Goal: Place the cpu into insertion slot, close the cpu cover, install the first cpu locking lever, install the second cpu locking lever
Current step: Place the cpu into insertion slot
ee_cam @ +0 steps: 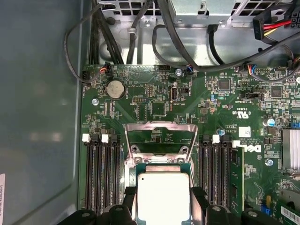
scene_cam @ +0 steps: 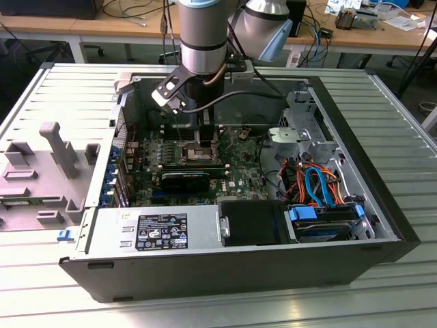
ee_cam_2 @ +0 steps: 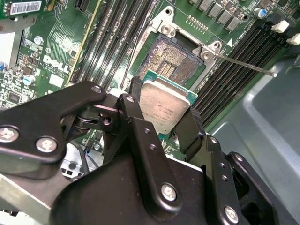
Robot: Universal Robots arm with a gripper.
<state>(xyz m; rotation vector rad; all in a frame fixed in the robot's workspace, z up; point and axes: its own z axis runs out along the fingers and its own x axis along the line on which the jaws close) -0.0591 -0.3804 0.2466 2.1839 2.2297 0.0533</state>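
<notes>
Gripping the cpu (ee_cam_2: 165, 110) by two opposite edges, the jaws are holding it just above the open insertion slot (ee_cam_2: 176, 56); the cpu cover (ee_cam: 159, 125) is standing raised beside the slot, on the green motherboard (ee_cam: 206, 108) inside the computer case (scene_cam: 205, 273).

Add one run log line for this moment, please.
hand: shut on cpu | cpu: held near insertion slot, not seated | slot: empty | cpu cover: open

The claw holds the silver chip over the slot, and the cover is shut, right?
No. The cover is flipped open, as the first wrist view shows. The gripper does hold the chip over the slot.
</notes>
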